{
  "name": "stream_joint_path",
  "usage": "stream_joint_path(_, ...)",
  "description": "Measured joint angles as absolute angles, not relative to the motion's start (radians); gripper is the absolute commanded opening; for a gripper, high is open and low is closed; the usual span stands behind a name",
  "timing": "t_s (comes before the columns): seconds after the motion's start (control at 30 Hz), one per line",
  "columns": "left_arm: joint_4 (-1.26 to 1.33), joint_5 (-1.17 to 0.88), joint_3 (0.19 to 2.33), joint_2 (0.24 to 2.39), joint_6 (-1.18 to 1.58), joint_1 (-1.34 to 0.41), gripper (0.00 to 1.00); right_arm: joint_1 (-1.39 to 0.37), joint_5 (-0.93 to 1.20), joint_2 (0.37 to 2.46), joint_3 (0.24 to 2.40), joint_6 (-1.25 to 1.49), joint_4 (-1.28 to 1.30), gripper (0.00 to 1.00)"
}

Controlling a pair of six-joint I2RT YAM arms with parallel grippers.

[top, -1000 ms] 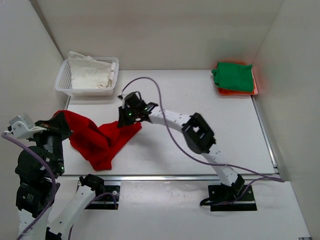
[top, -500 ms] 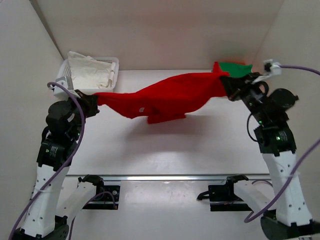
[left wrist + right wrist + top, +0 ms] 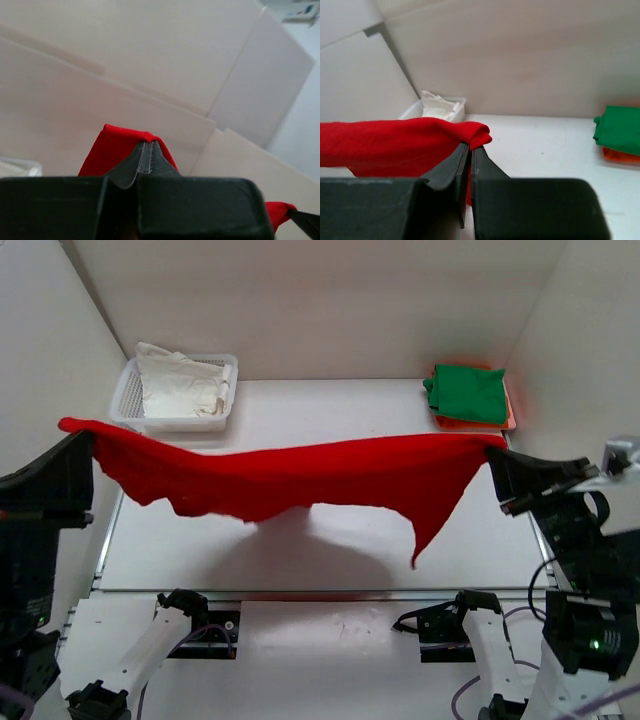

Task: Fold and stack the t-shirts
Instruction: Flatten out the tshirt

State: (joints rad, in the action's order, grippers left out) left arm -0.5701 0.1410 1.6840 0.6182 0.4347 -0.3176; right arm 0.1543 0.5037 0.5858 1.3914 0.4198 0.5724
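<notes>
The red t-shirt (image 3: 300,478) hangs stretched in the air across the whole table, held at both ends high above it. My left gripper (image 3: 80,438) is shut on its left end, seen in the left wrist view (image 3: 149,146) with red cloth (image 3: 112,150) folded over the tips. My right gripper (image 3: 497,455) is shut on its right end, seen in the right wrist view (image 3: 470,147) with the shirt (image 3: 395,145) trailing left. A lower corner of the shirt hangs down at the right. The folded green t-shirt (image 3: 466,393) lies on the orange one (image 3: 478,424) at the back right.
A white basket (image 3: 130,400) holding crumpled white cloth (image 3: 180,382) stands at the back left of the table (image 3: 330,540). White walls close in the back and both sides. The green and orange stack also shows in the right wrist view (image 3: 620,131).
Both arms have risen and moved apart towards the camera. The red shirt went from a heap on the table to a raised, fully stretched band across the workspace.
</notes>
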Motion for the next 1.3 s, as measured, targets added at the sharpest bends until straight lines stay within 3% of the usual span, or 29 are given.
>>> stream_joint_path(0.23, -0.569, 0.081, 1.704, 0.608, 0.481, -0.315, 0.0, 0.166, 0.533, 0.52, 1.467, 0.461, 0.64, 0.0)
stream_joint_path(0.4, -0.558, 0.059, 1.646, 0.662, 0.49, -0.315, 0.0, 0.186, 0.593, 0.522, 1.325, 0.498, 0.616, 0.0)
stream_joint_path(0.63, -0.4, -0.018, 1.679, 1.003, 0.469, -0.235, 0.0, 0.157, 0.621, 0.665, 1.045, 0.549, 0.494, 0.0)
stream_joint_path(0.87, -0.385, -0.038, 1.728, 1.304, 0.426, -0.21, 0.0, 0.158, 0.638, 0.872, 1.06, 0.551, 0.377, 0.0)
stream_joint_path(1.03, -0.398, -0.038, 1.787, 1.267, 0.409, -0.21, 0.0, 0.173, 0.649, 0.872, 1.162, 0.556, 0.322, 0.0)
stream_joint_path(1.3, -0.377, -0.025, 1.774, 1.023, 0.408, -0.226, 0.0, 0.178, 0.668, 0.78, 1.18, 0.559, 0.315, 0.0)
